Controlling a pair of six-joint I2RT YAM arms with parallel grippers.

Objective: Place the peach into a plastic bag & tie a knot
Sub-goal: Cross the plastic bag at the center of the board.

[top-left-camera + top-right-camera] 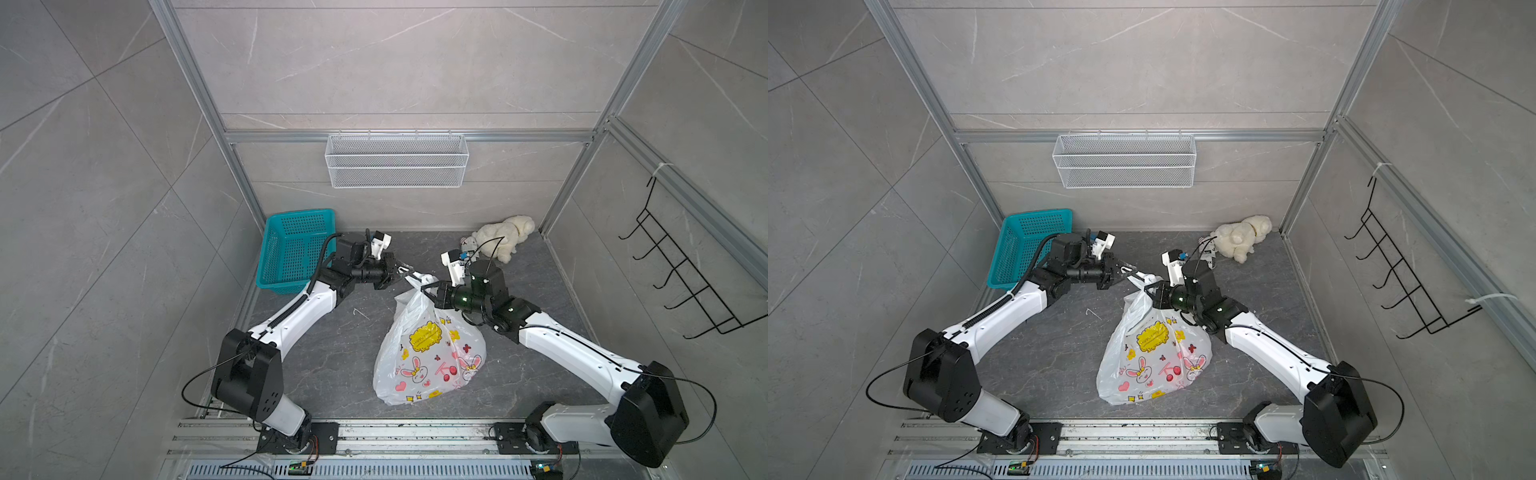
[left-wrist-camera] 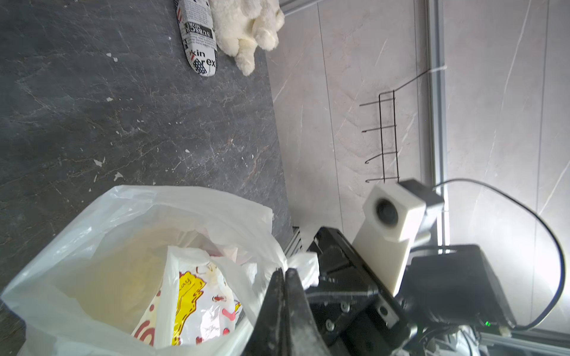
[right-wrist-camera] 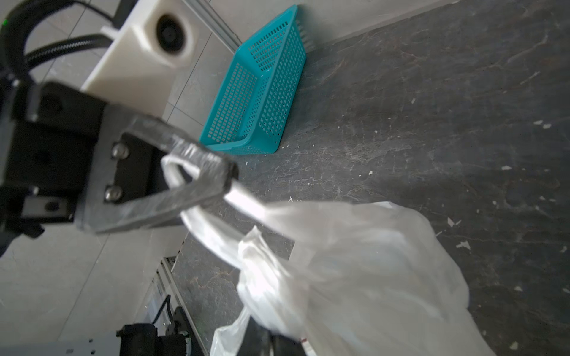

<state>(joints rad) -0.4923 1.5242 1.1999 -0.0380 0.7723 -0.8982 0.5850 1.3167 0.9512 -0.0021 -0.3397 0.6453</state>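
The thin white translucent plastic bag, printed with bunnies, hearts and a yellow label, sits in the middle of the dark stone-patterned tabletop. Its body slumps on the surface while its top is drawn up to a peak between our two arms. We hold it that way on purpose: with the weight resting below, the handles come up taut and free for tying.

Our left gripper has its jaws pressed together on a white handle strip, which runs tight from the fingertips down to the bag. A loop of the same plastic curls behind them. Our right gripper meets the bag's gathered neck from the opposite side, jaws closed and pinching the plastic there, so the two grips pull against each other.

We judge the tying to be under way, and we see no finished knot. The peach itself we cannot make out; only a pale yellowish glow shows through the bag's wall in the left wrist view. The teal plastic lattice basket and the cream plush toy lie well apart at the back, out of the way.
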